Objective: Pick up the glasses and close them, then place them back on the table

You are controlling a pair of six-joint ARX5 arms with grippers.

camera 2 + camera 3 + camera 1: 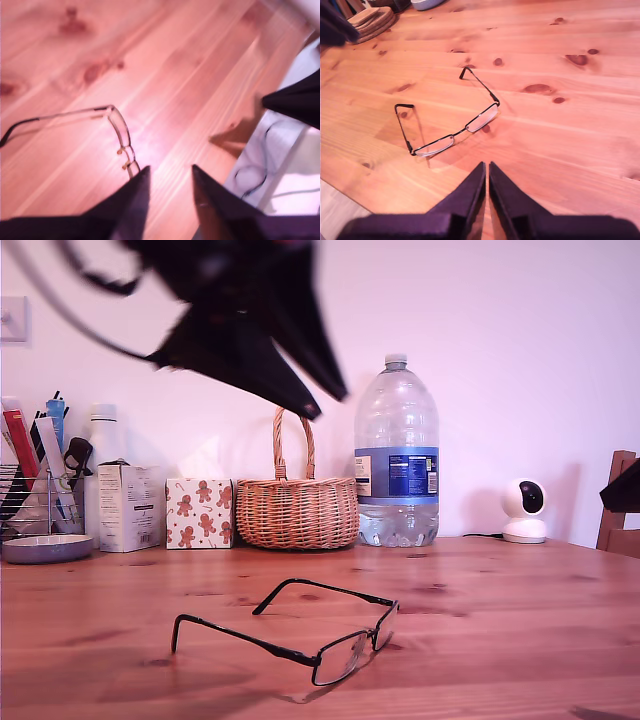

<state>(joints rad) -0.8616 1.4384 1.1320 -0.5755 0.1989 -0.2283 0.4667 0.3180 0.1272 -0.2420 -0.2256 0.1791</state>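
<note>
Glasses (pixel 315 632) are sitting on the bench (pixel 520 620) with both arms folded out, lenses down toward the near edge in the exterior view, nothing touching them.

First hand (pixel 170 172) is up off the wood with its two dark fingers (pixel 131 200) spread apart, a clear strip of bench showing between them. Nothing is gripped. The glasses sit just past the tip of one finger, the lens frame (pixel 121 131) running away from the hand and one arm stretching off to the side. That view is pretty blurry, so I can't tell from it how high the hand is.

Second hand (pixel 487 172) has its fingers (pixel 469 192) pressed nearly together, only a thin slit between them, and it's holding nothing. The glasses (pixel 451 118) lie ahead of its tips, well apart from them, front of the frame nearest the hand and both arms pointing away.

In the exterior view a blurred black arm (pixel 250 320) hangs high above the bench; it's the first one. Along the wall behind sit a wicker basket (pixel 297 508), a big water bottle (pixel 397 455), a gingerbread-print tissue box (pixel 199 512) and a small white camera (pixel 524 510).
</note>
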